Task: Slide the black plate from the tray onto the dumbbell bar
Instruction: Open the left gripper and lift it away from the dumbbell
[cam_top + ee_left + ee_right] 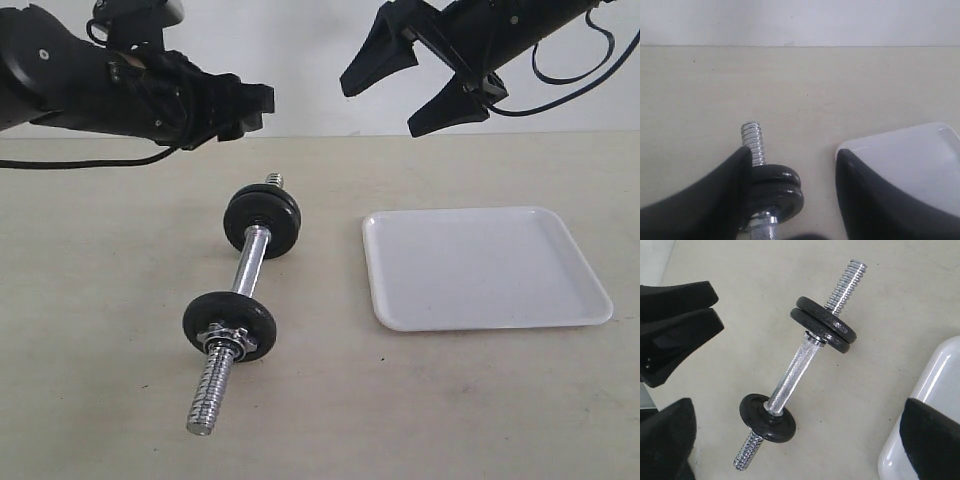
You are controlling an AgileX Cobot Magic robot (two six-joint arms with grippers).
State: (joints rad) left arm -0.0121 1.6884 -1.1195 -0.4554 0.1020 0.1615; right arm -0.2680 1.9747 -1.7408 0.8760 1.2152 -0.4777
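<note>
The dumbbell bar (pixel 249 262) lies on the table, left of the white tray (pixel 480 265). Two like black plates (pixel 262 220) sit pressed together on its far end; I cannot tell them apart. A third disc (pixel 230 325) with the chrome star nut (pixel 222 337) sits near the front threaded end. Nothing lies in the tray. My left gripper (pixel 262 103) hangs open, high above the bar's far end; in its wrist view the paired plates (pixel 777 192) show below its fingers (pixel 715 197). My right gripper (pixel 380 110) is open, in the air behind the tray.
The beige tabletop (pixel 110 300) spreads around the bar and tray, with a white wall behind. The tray's corner (pixel 930 390) shows beside the bar (pixel 792 372) in the right wrist view, where the left arm (pixel 675 315) also appears.
</note>
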